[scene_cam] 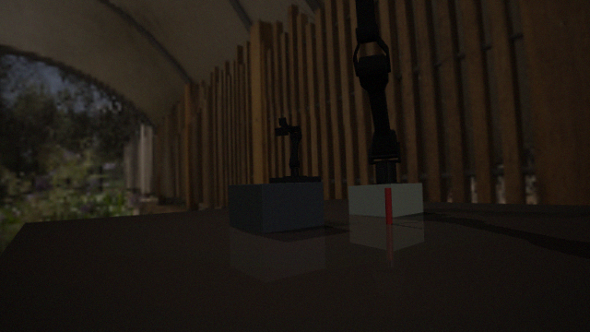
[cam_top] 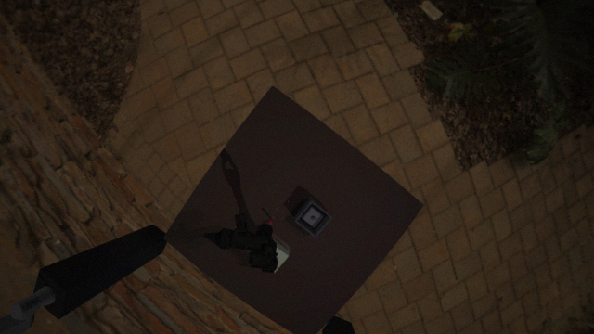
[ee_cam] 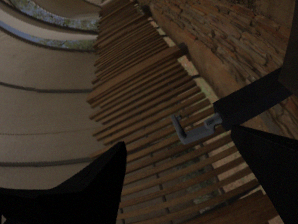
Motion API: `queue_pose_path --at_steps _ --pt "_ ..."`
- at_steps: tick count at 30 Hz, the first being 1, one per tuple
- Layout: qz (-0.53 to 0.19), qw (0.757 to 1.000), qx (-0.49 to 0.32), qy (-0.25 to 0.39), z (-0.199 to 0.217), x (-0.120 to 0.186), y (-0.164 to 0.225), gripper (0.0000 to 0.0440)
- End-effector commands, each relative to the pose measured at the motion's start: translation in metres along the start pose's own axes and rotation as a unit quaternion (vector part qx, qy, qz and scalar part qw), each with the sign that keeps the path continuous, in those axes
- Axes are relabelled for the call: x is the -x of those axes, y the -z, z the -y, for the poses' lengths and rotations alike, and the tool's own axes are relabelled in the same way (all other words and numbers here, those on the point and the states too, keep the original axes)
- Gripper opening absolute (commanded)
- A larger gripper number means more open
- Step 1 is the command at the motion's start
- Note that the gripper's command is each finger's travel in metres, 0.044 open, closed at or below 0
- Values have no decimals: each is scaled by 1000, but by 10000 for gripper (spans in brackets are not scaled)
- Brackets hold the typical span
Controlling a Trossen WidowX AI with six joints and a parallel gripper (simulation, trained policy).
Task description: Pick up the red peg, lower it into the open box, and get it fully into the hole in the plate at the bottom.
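Observation:
The red peg (cam_top: 271, 222) (scene_cam: 388, 206) stands upright on the table, outside the box. The open box (cam_top: 323, 226) (scene_cam: 292, 207) is blue-grey. Its pale bottom plate (cam_top: 307, 220) shows from above with a small dark hole in the middle. My gripper (ee_cam: 179, 139) is open in the wrist view, its two dark fingers wide apart with nothing between them. The wrist view looks out at the wall and shows neither peg nor box. The gripper is raised, away from both.
A pale block (cam_top: 283, 256) (scene_cam: 369, 198) stands on the dark table (cam_top: 367, 199) (scene_cam: 138, 267), partly under the black arm (cam_top: 241, 238) (scene_cam: 380, 106) from above and behind the peg in the exterior view. A small black arm-like shape (scene_cam: 294, 148) shows behind the box.

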State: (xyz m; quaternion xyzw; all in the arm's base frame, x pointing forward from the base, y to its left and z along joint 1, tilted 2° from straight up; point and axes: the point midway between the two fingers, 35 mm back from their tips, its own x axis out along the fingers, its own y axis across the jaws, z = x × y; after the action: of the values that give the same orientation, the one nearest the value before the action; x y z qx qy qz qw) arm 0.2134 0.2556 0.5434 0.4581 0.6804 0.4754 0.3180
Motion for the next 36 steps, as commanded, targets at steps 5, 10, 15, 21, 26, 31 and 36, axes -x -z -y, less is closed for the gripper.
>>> queue_pose_path --at_steps 5,10,15,21,26,31,36 --pt "-22 999 46 -1 -6 -23 34 440" --pt "-87 991 103 -3 -11 -54 98 440" --pt "-157 975 154 -16 -11 -67 171 440" --pt "-242 947 209 -42 -6 -57 255 440" --pt "-310 915 248 -71 3 -32 318 440" --pt "-376 877 282 -105 15 5 370 440" --pt "-437 832 311 -141 30 50 412 440"
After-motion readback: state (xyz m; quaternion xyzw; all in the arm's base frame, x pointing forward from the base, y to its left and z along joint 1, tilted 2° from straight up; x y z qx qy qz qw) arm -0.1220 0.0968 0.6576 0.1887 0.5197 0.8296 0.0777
